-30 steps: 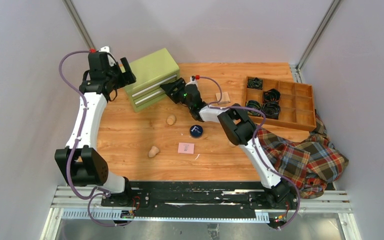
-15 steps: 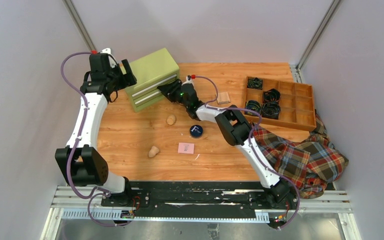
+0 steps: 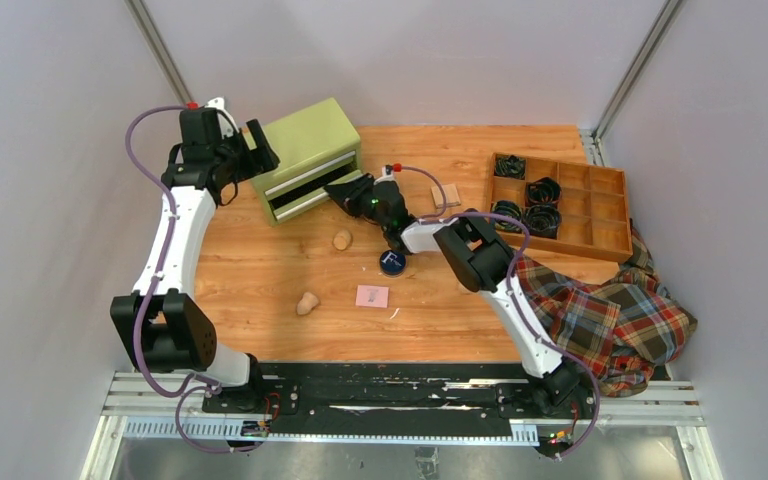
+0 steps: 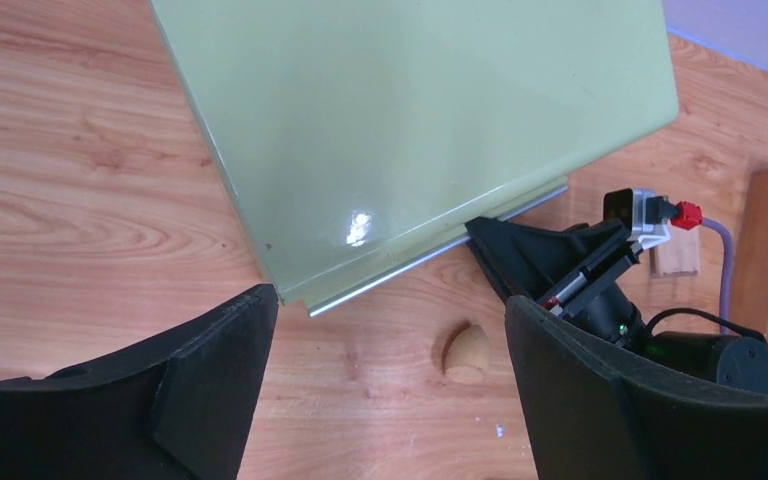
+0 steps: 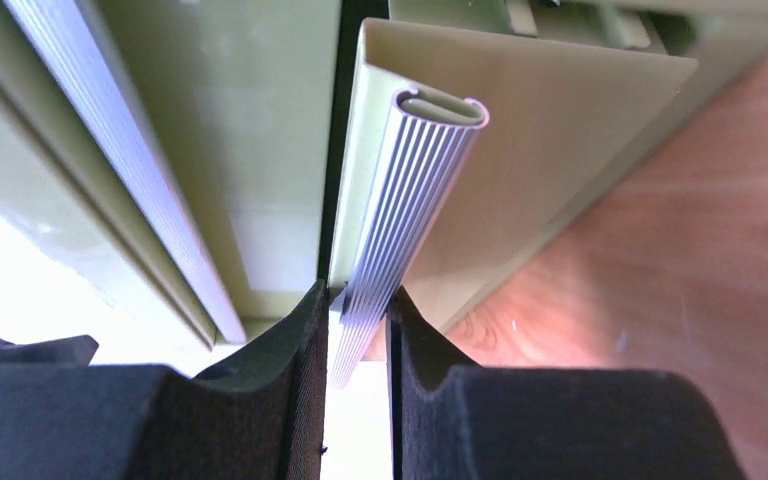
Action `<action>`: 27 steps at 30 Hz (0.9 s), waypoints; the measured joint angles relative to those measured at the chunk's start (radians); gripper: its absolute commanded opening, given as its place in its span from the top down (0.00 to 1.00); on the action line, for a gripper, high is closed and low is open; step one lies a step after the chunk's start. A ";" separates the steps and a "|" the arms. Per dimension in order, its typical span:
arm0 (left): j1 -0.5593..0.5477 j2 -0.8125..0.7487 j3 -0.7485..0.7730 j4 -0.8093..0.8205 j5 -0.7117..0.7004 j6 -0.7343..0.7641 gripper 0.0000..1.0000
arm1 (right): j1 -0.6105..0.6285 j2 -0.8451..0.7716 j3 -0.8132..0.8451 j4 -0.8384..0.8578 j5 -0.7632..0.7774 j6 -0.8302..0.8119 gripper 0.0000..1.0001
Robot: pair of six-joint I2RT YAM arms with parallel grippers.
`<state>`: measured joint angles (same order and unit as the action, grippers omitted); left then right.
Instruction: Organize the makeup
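Note:
A green drawer box [image 3: 305, 145] stands at the back left of the table. My right gripper [image 3: 345, 190] is shut on the ribbed silver handle [image 5: 400, 210] of one drawer, which stands slightly pulled out. My left gripper [image 3: 255, 145] hovers open over the box's left end, holding nothing; its wrist view shows the box top [image 4: 410, 120]. Makeup lies loose on the table: two tan sponges [image 3: 342, 239] [image 3: 306, 302], a navy compact [image 3: 392, 263], a pink square pad [image 3: 371, 296] and a tan square [image 3: 446, 195]. One sponge [image 4: 466, 355] shows between my left fingers.
A wooden divided tray [image 3: 600, 205] with black coiled bands sits at the back right. A plaid cloth [image 3: 605, 310] lies crumpled at the right edge. Grey walls close in on the table on three sides.
My right gripper has closed on the drawer handle and drawn back toward the right, pulling the drawer partly open. The left arm has barely moved.

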<state>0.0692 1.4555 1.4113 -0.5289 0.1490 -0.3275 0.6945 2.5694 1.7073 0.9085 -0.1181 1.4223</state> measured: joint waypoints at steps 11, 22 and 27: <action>-0.110 0.000 0.012 -0.068 -0.071 0.119 0.12 | 0.000 -0.122 -0.213 0.058 -0.055 -0.009 0.94; -0.227 -0.006 0.013 -0.119 -0.271 0.231 0.11 | 0.000 -0.266 -0.455 0.124 -0.066 -0.020 0.96; -0.227 -0.038 0.012 -0.132 -0.278 0.227 0.10 | 0.001 -0.277 -0.493 0.145 -0.066 -0.022 0.97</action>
<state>-0.1577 1.4178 1.4231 -0.6605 -0.1291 -0.1009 0.6952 2.2929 1.2144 1.0534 -0.1837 1.4002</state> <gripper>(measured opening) 0.894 0.219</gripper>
